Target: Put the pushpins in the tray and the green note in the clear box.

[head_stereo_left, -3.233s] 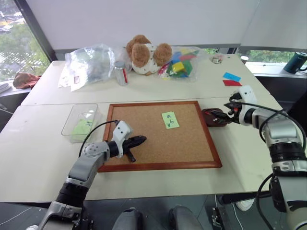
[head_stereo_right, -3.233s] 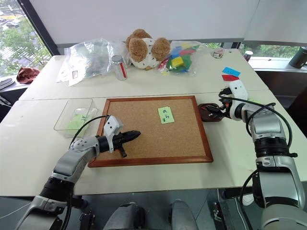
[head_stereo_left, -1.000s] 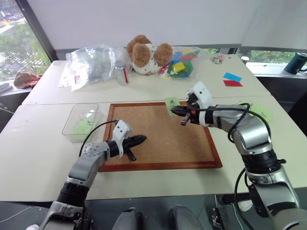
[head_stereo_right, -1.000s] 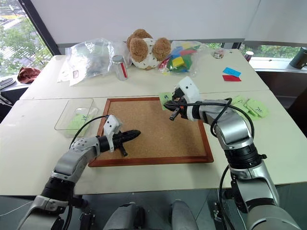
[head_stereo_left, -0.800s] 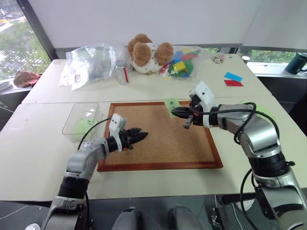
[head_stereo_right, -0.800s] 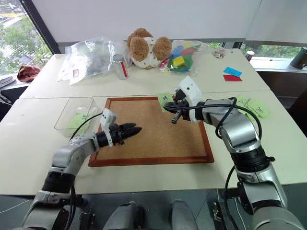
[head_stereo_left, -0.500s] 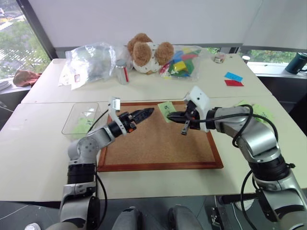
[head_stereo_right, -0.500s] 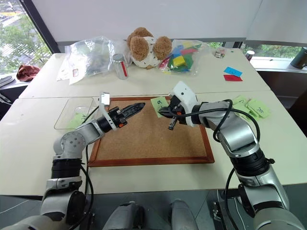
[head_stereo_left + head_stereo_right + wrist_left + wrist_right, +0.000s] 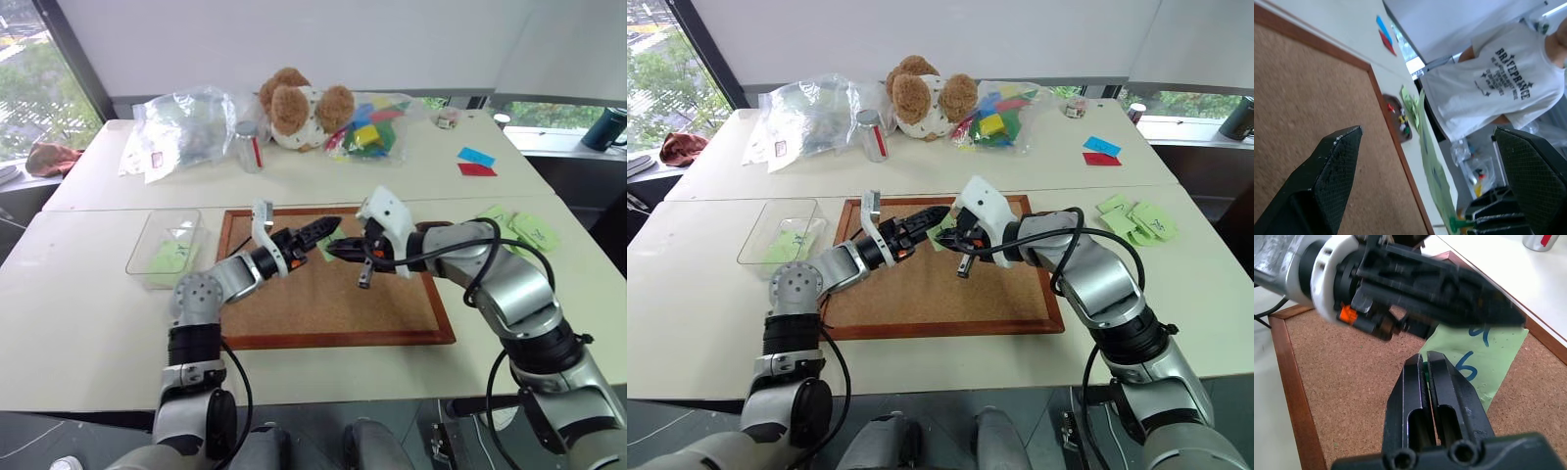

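White surface carries cork board | right pincer pinches green pushpin in green note above board | left pincer spread wide, tips at note | tray with pushpins off board's right edge | clear box left of board

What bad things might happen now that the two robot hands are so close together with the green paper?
The right gripper pinches only the pushpin in the green note, so it might slip or tear during the handover. The open left gripper is very near and could bump the right one. The clear box sits off to the left, so a dropped note would likely land on the cork board.
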Robot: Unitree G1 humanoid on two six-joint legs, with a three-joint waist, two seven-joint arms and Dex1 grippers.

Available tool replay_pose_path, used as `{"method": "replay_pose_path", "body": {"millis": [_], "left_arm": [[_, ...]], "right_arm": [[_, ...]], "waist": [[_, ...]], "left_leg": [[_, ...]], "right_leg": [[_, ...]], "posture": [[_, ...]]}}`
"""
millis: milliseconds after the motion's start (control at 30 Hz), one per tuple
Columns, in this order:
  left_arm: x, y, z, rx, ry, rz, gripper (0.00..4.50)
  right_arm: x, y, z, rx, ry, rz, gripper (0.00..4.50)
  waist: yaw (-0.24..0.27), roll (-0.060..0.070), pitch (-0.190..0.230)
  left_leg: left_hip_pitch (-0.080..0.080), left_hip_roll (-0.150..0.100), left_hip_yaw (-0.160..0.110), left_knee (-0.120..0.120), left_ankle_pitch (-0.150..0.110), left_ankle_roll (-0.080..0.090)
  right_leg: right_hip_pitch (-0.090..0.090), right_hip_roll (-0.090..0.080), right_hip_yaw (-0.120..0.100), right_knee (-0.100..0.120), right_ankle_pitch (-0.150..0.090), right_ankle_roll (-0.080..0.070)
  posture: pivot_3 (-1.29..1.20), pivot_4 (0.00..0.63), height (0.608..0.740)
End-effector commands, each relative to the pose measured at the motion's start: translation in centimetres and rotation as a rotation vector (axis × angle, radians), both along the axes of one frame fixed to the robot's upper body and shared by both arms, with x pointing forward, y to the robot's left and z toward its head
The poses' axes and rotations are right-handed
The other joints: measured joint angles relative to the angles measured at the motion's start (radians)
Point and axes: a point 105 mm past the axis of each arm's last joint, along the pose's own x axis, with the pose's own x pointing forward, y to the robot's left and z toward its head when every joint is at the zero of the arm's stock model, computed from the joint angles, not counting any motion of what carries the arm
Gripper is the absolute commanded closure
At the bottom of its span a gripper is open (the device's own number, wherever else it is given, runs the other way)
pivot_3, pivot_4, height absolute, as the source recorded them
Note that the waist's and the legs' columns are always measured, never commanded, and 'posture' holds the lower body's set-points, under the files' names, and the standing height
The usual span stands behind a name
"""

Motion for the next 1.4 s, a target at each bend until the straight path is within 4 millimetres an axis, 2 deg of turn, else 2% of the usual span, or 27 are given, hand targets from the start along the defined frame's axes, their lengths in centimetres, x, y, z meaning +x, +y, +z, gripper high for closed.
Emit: {"method": "replay_pose_path", "body": {"millis": [33, 67, 100, 167, 200, 333, 633, 967, 1067, 1167, 1267, 1400], "left_arm": [[-0.5, -0.4, 0.7, -0.004, -0.029, -0.020, 0.07], [-0.6, -0.4, 0.7, -0.003, -0.028, -0.022, 0.59], [-0.6, -0.4, 0.7, -0.004, -0.026, -0.022, 0.86], [-0.7, -0.4, 0.6, -0.012, -0.019, -0.026, 1.76], [-0.8, -0.4, 0.6, -0.017, -0.017, -0.030, 2.39], [-0.9, -0.4, 0.8, -0.049, -0.006, -0.034, 4.42], [-1.0, -0.1, 0.7, -0.029, -0.016, -0.037, 4.47], [-0.1, 1.0, 0.0, 0.014, -0.032, 0.013, 4.47], [0.2, 1.5, 0.4, -0.002, -0.041, 0.041, 4.47], [0.2, 1.7, 0.8, -0.017, -0.054, 0.045, 4.47], [0.1, 1.8, 1.1, -0.024, -0.060, 0.045, 4.47], [0.0, 1.8, 1.2, -0.028, -0.063, 0.045, 4.47]], "right_arm": [[-0.5, 1.0, 1.6, 0.020, -0.072, 0.044, 4.50], [-0.5, 1.0, 1.7, 0.020, -0.072, 0.044, 4.50], [-0.5, 0.9, 1.7, 0.021, -0.072, 0.042, 4.50], [-0.4, 0.9, 1.7, 0.020, -0.076, 0.038, 4.50], [-0.4, 0.9, 1.8, 0.021, -0.077, 0.038, 4.50], [-0.4, 0.9, 1.9, 0.022, -0.079, 0.038, 4.50], [-0.6, 0.8, 2.9, 0.032, -0.100, 0.030, 4.50], [-0.2, -1.0, 5.5, 0.078, -0.134, -0.047, 4.50], [2.4, -5.6, 6.3, 0.106, -0.141, -0.245, 4.50], [4.5, -10.3, 5.2, 0.093, -0.119, -0.417, 4.50], [6.1, -13.8, 3.8, 0.102, -0.077, -0.547, 4.50], [7.4, -16.4, 1.8, 0.091, -0.033, -0.622, 4.50]], "waist": [[0.000, 0.000, 0.000], [0.000, 0.000, 0.000], [0.000, 0.000, 0.000], [0.000, 0.000, 0.000], [0.000, 0.000, 0.000], [0.000, 0.000, 0.000], [0.000, 0.000, 0.000], [0.001, 0.000, 0.000], [0.003, 0.000, 0.000], [0.008, 0.000, 0.000], [0.006, 0.000, 0.000], [-0.002, 0.000, 0.000]], "left_leg": [[0.000, 0.000, 0.000, 0.000, 0.000, 0.000], [0.000, 0.000, 0.000, 0.000, 0.000, 0.000], [0.000, 0.000, 0.000, 0.000, 0.000, 0.000], [0.000, 0.000, 0.000, 0.000, 0.000, 0.000], [0.000, 0.000, 0.000, 0.000, 0.000, 0.000], [0.000, 0.000, 0.000, 0.000, 0.000, 0.000], [0.000, 0.000, 0.000, 0.000, 0.000, 0.000], [0.000, 0.000, 0.000, 0.000, 0.000, 0.000], [0.000, 0.000, 0.000, 0.000, 0.000, 0.000], [0.000, -0.001, 0.000, 0.000, 0.000, 0.000], [0.000, -0.001, 0.000, 0.000, 0.000, 0.000], [0.000, 0.000, 0.000, -0.001, 0.000, 0.000]], "right_leg": [[0.000, 0.000, 0.000, 0.000, 0.000, 0.000], [0.000, 0.000, 0.000, 0.000, 0.000, 0.000], [0.000, 0.000, 0.000, 0.000, 0.000, 0.000], [0.000, 0.000, 0.000, 0.000, 0.000, 0.000], [0.000, 0.000, 0.000, 0.000, 0.000, 0.000], [0.000, 0.000, 0.000, 0.000, 0.000, 0.000], [0.000, 0.000, 0.000, 0.000, 0.000, 0.000], [0.000, 0.000, 0.000, 0.000, 0.000, 0.000], [0.000, 0.000, 0.000, 0.000, 0.000, 0.000], [0.001, 0.000, 0.000, -0.001, 0.000, 0.000], [0.001, 0.000, 0.000, -0.001, 0.000, 0.000], [0.000, 0.000, 0.000, -0.001, 0.000, 0.000]], "posture": [[0.00, 0.150, 0.740], [0.00, 0.150, 0.740], [0.00, 0.150, 0.740], [0.00, 0.150, 0.740], [0.00, 0.150, 0.740], [0.00, 0.150, 0.740], [0.00, 0.150, 0.740], [0.00, 0.150, 0.740], [0.00, 0.150, 0.740], [0.00, 0.150, 0.740], [0.00, 0.150, 0.740], [0.00, 0.150, 0.740]]}}
